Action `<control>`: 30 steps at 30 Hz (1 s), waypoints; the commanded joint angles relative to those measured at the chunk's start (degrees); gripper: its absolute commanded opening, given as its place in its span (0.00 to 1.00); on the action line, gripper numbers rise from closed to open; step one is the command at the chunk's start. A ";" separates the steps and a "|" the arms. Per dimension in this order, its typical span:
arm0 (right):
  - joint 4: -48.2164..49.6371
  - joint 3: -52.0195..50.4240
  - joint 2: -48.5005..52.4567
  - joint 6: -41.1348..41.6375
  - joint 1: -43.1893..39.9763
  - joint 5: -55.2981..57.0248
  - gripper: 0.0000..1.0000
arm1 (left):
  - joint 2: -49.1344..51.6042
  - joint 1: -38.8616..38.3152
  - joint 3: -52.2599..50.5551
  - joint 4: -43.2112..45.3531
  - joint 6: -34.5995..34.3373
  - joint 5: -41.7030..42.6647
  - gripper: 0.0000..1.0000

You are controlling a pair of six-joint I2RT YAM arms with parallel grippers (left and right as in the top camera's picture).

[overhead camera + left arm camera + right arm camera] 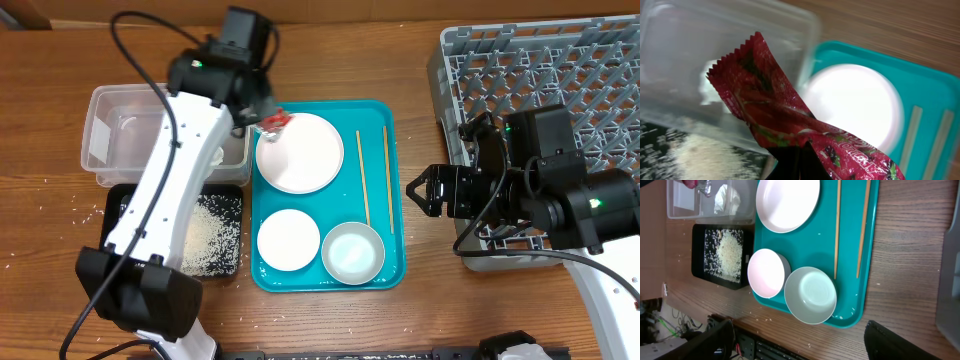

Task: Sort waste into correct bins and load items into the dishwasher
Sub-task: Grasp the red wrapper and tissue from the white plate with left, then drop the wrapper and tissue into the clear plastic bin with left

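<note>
Left tool point(263, 113): closed on the red wrapper point(775, 110), pinching its lower end; hangs over the gap between the clear tub point(110, 140) and the large plate point(300, 152).
Right tool point(412, 190): fingers spread wide, nothing between them; hovers above the desk point(420, 320) between the teal tray point(385, 270) and the dish rack point(600, 70).
Red wrapper: crinkled, shiny, saw-tooth end uppermost, off every surface.
Clear tub: left of the teal tray; white tissue point(727, 199) inside.
Black tray point(699, 235): just in front of the tub; heap of rice crumbs point(212, 235) inside, a few grains loose on the desk nearby.
Teal tray: carries the large plate at the far end, a small white dish point(288, 238) and a pale bowl point(352, 252) side by side at the near end.
Chopsticks point(362, 178): two, parallel, apart, lying lengthwise on the tray's right side.
Dish rack: grey, at the desk's right; what can be seen of it holds no dishes.
</note>
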 commanded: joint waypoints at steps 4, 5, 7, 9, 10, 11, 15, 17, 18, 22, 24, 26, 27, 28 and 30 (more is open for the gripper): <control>0.15 1.09 -0.26 0.04 0.31 0.39 0.85 | 8.00 12.46 -4.17 -0.74 -0.98 -0.66 0.33; 0.15 1.09 -0.26 0.04 0.31 0.39 0.85 | 8.46 13.31 -4.17 -0.74 0.39 1.66 0.39; 0.22 1.09 -0.26 0.04 0.31 0.42 0.86 | 7.45 14.10 -3.72 -0.81 3.85 6.67 0.57; 0.42 1.09 -0.26 0.07 0.31 1.07 0.86 | 3.54 13.53 -3.21 -0.81 6.73 8.46 0.60; 0.90 1.09 -0.26 0.26 0.31 3.82 0.87 | -0.55 12.39 -3.21 -1.38 8.46 8.44 0.60; 1.49 1.09 -0.26 0.90 0.31 7.13 0.87 | -2.60 11.63 -3.21 -1.81 9.20 8.41 0.61; 6.58 1.09 -0.26 9.75 0.31 25.11 0.96 | -14.86 5.01 -3.21 -4.44 13.03 7.28 0.73; 9.07 1.09 -0.26 9.73 0.31 24.94 1.00 | -22.23 -0.11 -3.21 -7.72 13.57 5.68 1.00; 9.42 1.09 -0.26 9.73 0.31 24.83 1.00 | -25.99 -2.54 -3.21 -10.38 13.57 5.11 1.00; 10.93 1.09 -0.26 9.70 0.31 24.79 1.00 | -32.11 -4.76 -3.23 -15.41 13.51 6.36 1.00; 10.67 1.09 -0.26 9.70 0.31 24.79 1.00 | -33.22 -4.76 -3.23 -15.74 13.46 8.48 1.00; 10.69 1.09 -0.26 9.70 0.31 24.79 1.00 | -33.24 -4.76 -3.23 -15.74 13.46 8.39 1.00; 10.69 1.09 -0.26 9.70 0.31 24.79 1.00 | -33.09 -4.76 -3.23 -15.74 13.49 8.39 1.00; 10.69 1.09 -0.26 9.70 0.31 24.79 1.00 | -32.85 -4.76 -3.23 -15.76 13.49 8.39 1.00; 10.69 1.09 -0.26 9.70 0.31 24.79 1.00 | -32.39 -4.76 -3.23 -15.72 13.49 8.39 1.00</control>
